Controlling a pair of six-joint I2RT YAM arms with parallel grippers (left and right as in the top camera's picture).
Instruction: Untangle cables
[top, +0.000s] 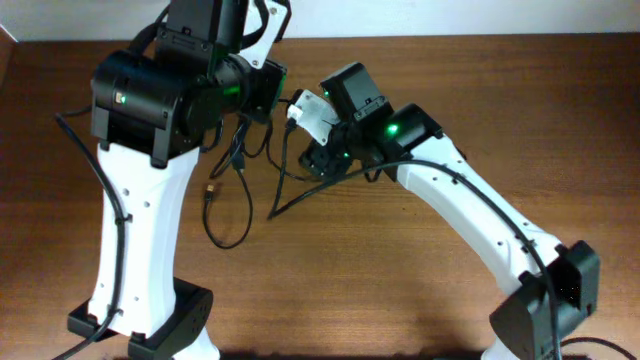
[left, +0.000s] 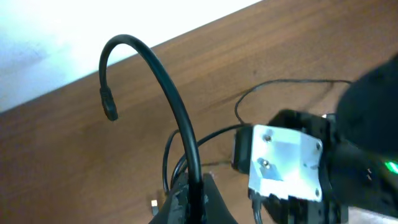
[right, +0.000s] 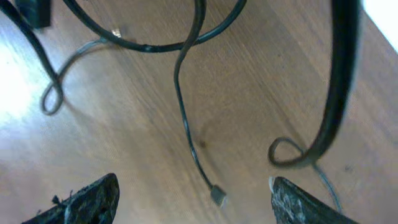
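Left gripper (left: 194, 208) is clenched on the cables (left: 188, 146), hoisting them so the tangle hangs loose at ten o'clock from the table (top: 480, 90) centre. Right gripper (right: 193, 183), spread wide and empty, hovers at their three o'clock, seemingly picking a strand.

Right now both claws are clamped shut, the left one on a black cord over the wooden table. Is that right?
Not quite. The right claw is open, not shut: the right wrist view shows its fingers spread wide apart, gripping nothing. The rest holds: the left claw is shut on a black cord over the wooden table.
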